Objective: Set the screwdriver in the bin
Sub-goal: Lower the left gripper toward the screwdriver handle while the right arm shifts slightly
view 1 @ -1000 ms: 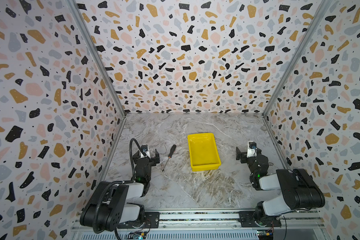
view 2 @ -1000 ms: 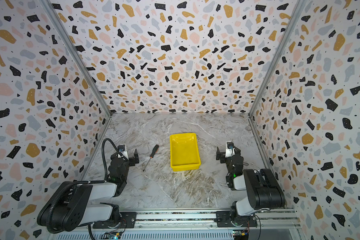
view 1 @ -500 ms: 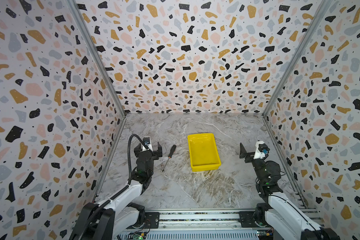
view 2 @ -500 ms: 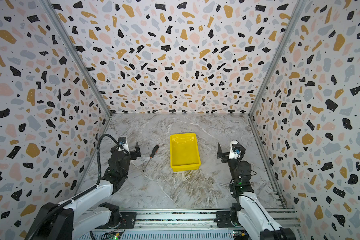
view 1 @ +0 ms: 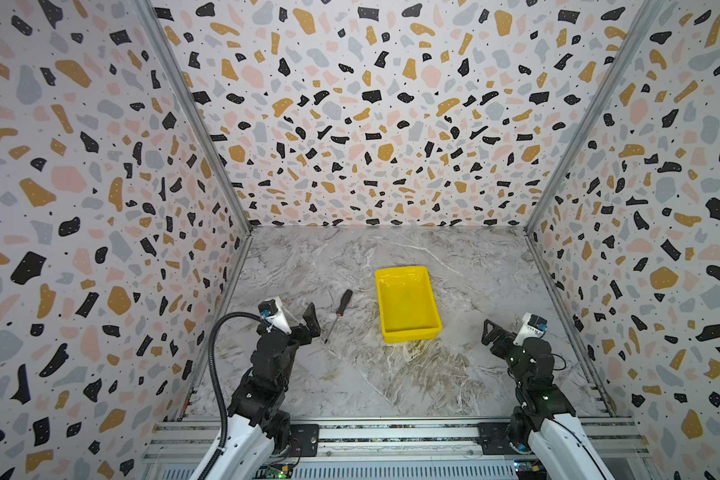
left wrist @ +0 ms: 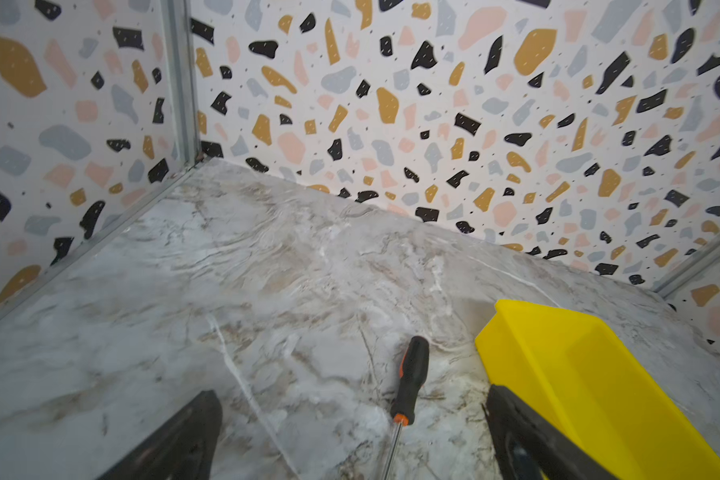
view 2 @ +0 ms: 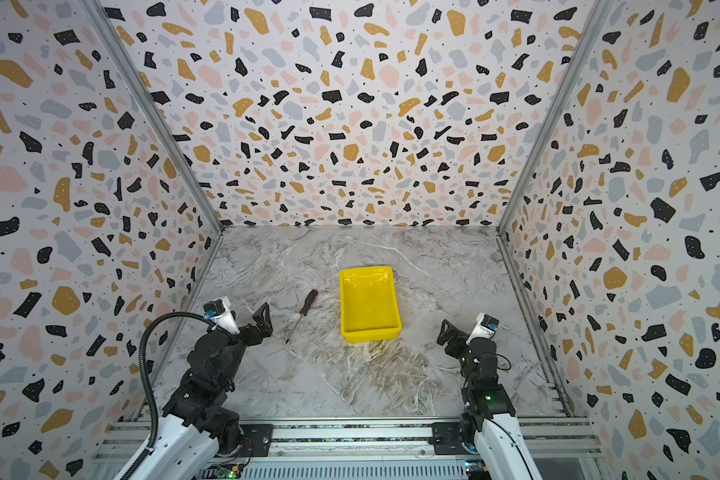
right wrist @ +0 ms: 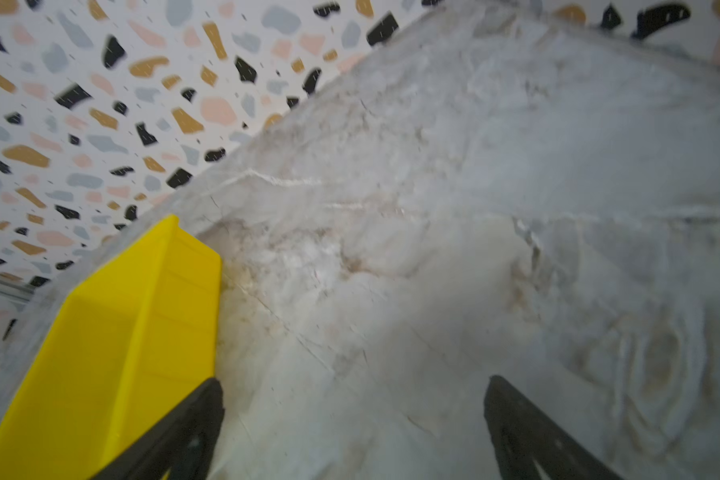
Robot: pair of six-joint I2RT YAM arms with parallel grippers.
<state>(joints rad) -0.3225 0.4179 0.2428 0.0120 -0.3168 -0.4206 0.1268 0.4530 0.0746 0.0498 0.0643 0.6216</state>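
Left fingers spread wide, empty, poised above the bench with the screwdriver lying between them in the left wrist view, nearer one finger than the other. Left gripper just off the screwdriver's shaft end in a top view, toward the left edge of the bench, not touching it. Right fingers likewise parted and holding nothing, near the right edge, well apart from the tool; right gripper well to the right of the bin, bare bench between them.

Screwdriver flat on the bench, just left of the bin, handle toward the back edge, thin shaft slanting toward the front. Bin upright near the middle, nothing in it.

Step in hand, by judgement: approach for the pick, nothing grasped yet. Next move calls for centring over the handle, lowering to the surface, closing across the handle rather than the thin shaft, then lifting clear of the bin's low wall and releasing inside, lengthways so the tool fits.
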